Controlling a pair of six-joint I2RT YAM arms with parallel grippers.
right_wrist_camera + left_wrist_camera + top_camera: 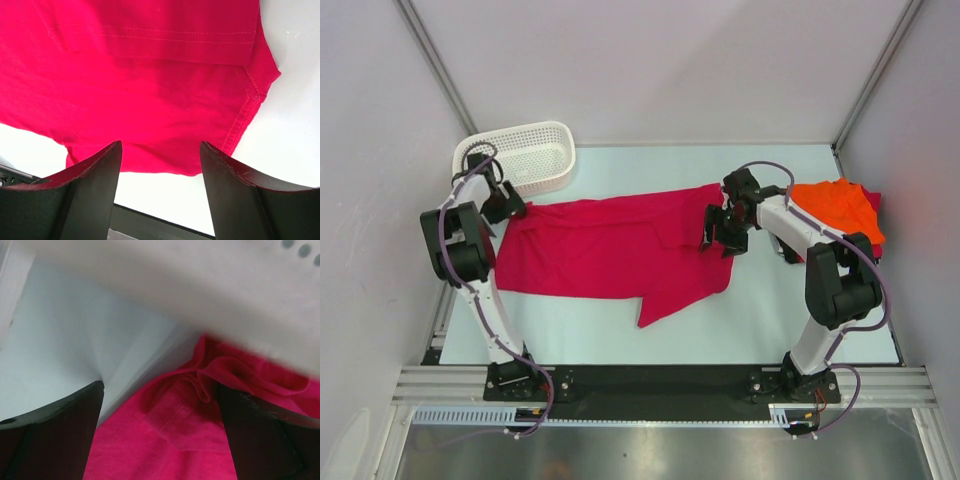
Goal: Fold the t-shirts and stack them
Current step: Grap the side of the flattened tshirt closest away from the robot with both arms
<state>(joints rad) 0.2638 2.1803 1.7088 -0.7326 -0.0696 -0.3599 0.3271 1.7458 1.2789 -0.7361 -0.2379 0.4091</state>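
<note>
I am seeing the left gripper (pixel 160 440) with its dark fingers (pixel 50 435) standing apart. A blurred white plastic mesh basket (pixel 200 290) is filling the view above them and hiding whatever is beyond. Between the fingers a bunched edge of the crimson cloth t-shirt (pixel 610 250) is lying unclamped on the pale table (pixel 620 335). The right gripper (pixel 160 195) is gaping too, with the shirt's stitched corner spreading flat ahead of its tips. I cannot tell whether they are touching the cloth. Out past its right side, the bright orange cloth t-shirt (pixel 835 208) is sitting crumpled, covering all but a sliver of another crimson shirt (pixel 876 203).
</note>
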